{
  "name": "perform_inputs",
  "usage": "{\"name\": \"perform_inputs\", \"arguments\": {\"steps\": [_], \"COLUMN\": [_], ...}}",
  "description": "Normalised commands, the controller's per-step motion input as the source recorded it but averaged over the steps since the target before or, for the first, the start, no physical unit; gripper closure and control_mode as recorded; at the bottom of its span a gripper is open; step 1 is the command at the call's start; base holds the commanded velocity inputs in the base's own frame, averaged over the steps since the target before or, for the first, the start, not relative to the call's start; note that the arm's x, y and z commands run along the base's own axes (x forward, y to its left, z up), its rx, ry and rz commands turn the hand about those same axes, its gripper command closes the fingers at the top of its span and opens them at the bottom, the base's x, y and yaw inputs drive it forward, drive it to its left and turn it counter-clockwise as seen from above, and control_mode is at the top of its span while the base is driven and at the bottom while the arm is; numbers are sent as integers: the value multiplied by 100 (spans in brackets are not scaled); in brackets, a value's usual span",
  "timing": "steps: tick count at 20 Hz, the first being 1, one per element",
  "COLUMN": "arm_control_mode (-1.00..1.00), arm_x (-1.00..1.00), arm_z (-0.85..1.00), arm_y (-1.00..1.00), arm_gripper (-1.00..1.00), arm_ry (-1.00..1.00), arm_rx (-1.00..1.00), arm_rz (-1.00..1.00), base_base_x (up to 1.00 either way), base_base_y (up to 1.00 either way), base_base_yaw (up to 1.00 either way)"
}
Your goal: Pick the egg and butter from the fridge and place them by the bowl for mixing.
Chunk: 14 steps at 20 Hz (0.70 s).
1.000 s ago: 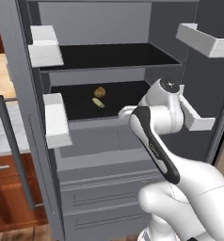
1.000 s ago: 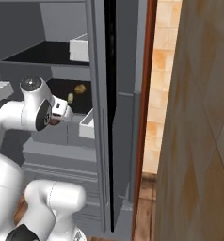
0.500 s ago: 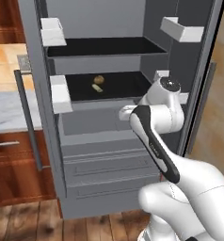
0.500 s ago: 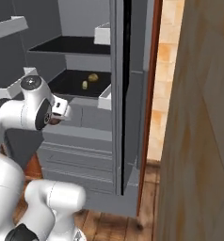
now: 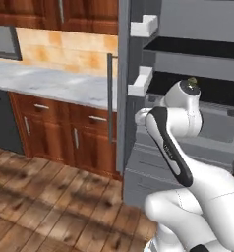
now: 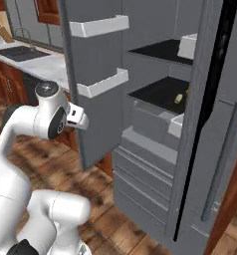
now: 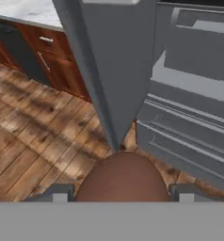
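Observation:
The reddish-brown egg (image 7: 121,175) sits between my gripper's (image 7: 121,194) two finger tips, which are shut on it, above the wooden floor in front of the fridge (image 5: 188,49). The fridge stands open, with its left door (image 6: 103,107) swung out next to my hand (image 6: 76,116). The pale yellow-green butter (image 6: 178,98) lies on the lower black shelf, apart from my gripper, with a golden lumpy ball (image 6: 187,91) just behind it. The bowl is out of view.
A grey marble counter (image 5: 50,83) over brown wooden cupboards (image 5: 65,133) runs left of the fridge, with a sink (image 6: 21,52) farther along. The fridge's long bar handle (image 5: 109,98) and grey drawers (image 6: 150,164) are close. Its right door (image 6: 217,124) stands ajar.
The whole picture has shifted: the base has swung left away from the fridge, bringing the counter and cupboards into view. My hand has come out of the fridge opening to beside the left door.

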Motion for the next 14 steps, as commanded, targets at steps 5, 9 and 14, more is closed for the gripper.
{"name": "perform_inputs", "arguments": {"steps": [5, 9, 14], "arm_control_mode": [100, 100, 100], "arm_x": [0, 0, 0], "arm_z": [0, 0, 0], "arm_y": [0, 0, 0], "arm_gripper": [100, 100, 100], "arm_ry": [0, 0, 0], "arm_rx": [0, 0, 0], "arm_rz": [0, 0, 0], "base_base_x": [-8, 0, 16], "base_base_y": [0, 1, 5], "base_base_yaw": [100, 99, 77]}}
